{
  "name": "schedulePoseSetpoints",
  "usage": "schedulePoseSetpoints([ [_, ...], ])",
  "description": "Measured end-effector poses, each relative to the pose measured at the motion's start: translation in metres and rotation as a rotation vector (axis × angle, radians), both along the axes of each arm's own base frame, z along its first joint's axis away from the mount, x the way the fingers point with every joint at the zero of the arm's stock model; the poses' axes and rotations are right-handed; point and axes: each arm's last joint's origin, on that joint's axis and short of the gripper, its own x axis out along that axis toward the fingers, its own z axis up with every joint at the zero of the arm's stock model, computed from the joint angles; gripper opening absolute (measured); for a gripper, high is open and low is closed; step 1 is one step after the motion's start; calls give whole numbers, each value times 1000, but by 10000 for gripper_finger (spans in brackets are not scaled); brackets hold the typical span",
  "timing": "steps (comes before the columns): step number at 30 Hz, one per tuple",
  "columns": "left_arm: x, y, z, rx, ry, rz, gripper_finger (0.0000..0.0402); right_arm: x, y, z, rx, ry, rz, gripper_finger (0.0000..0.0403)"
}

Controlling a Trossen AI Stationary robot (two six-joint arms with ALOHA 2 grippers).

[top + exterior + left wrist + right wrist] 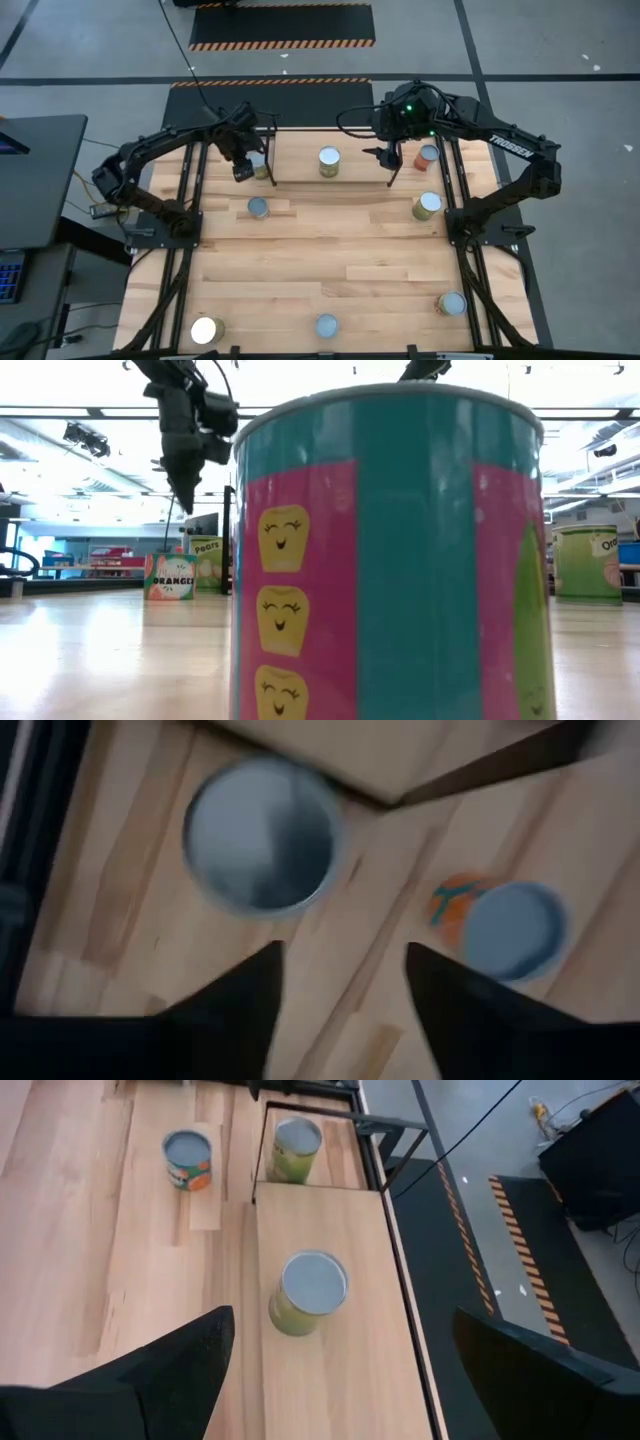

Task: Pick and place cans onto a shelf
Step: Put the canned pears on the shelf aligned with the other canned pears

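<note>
Can (259, 166) sits on the table just outside the shelf's end, just ahead of and below my left claw (345, 955), right beside the wire frame (271, 148). Left claw's fingers are apart with nothing between them, hovering close over it. Risk: if I pull away low or sideways, a finger clips the rim and tips the can over or into the frame. Orange-label can (258, 207) on the table nearby could get knocked too. Right claw (391, 170) hangs wide apart over the shelf's other half, near the middle can (329, 160); two arms at one shelf means collision risk.
</note>
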Motion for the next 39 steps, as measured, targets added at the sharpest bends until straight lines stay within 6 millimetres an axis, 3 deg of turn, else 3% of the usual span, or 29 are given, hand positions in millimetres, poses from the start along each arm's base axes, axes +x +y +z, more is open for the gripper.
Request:
schedulePoseSetpoints([
  [3,0,0,1,32,-33,-47,151,1,-2,3,1,-37,-20,381],
  [6,-2,5,-6,29,-31,-30,160,2,-6,5,12,-73,-51,381],
  [10,-3,9,-22,46,-1,-49,225,0,-9,5,23,-81,-76,381],
  [15,1,16,-16,141,-26,-46,330,-1,-14,5,28,-83,-98,381],
  [20,6,15,-23,78,-57,-85,380,-3,-17,5,28,-84,-113,381],
  [39,27,35,-61,75,9,-117,386,-3,-17,5,63,-98,-133,381],
])
